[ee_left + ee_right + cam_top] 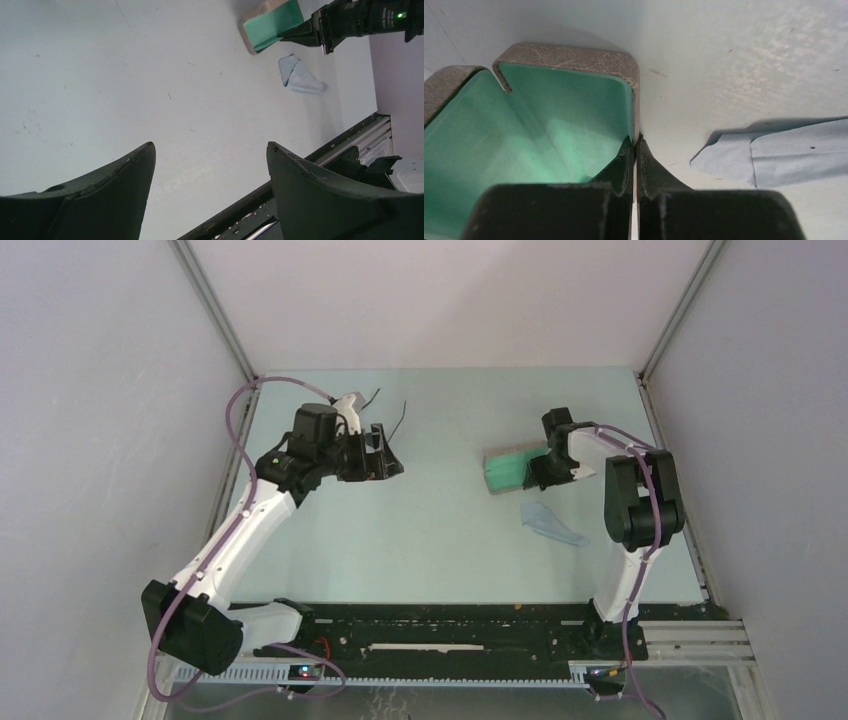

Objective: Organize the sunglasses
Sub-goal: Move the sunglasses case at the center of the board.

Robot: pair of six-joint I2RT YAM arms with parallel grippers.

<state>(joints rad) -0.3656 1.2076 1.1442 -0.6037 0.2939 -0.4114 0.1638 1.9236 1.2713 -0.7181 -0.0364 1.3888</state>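
Now the case (569,55) lies open, its side wall pinched by the right jaws. The left jaws hang wide and empty. The sunglasses (400,420) lie well left of the case, not yet inside.

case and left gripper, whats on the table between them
Only bare table between the case and the left gripper, clear in the top view.
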